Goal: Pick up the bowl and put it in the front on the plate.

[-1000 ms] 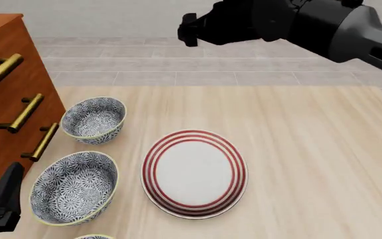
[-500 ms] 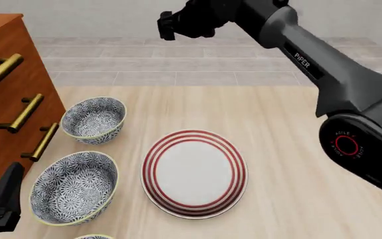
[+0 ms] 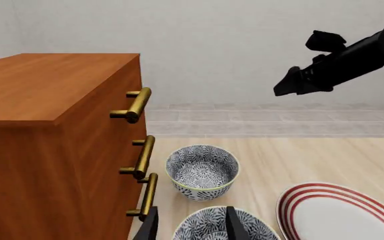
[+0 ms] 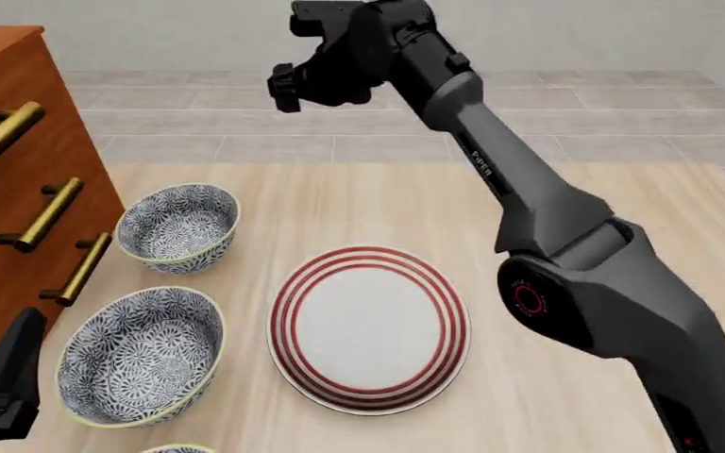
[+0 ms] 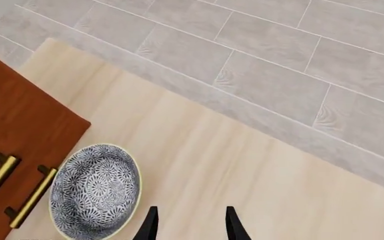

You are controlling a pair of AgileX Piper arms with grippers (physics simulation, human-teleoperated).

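My right jaws (image 4: 282, 90) are hanging apart w/ nothing in them, having swung left over the last sec; they're now high above the bowl (image 4: 178, 226), so I'm lining up a descent. Left jaws (image 3: 190, 227) open, empty, low by the drawers (image 4: 16, 203). Bowl's sitting on the pale wood counter (image 4: 589, 208), just behind-left of the plate (image 4: 369, 327); gray tile floor beyond.

- The right arm (image 4: 551, 236) carries small pale lettering along its long black link, at about 1 o'clock from the plate (image 4: 369, 328); it is too small to read with certainty.
- A red ring emblem sits on the arm's dark elbow joint; its characters are illegible.
- No other text is readable.
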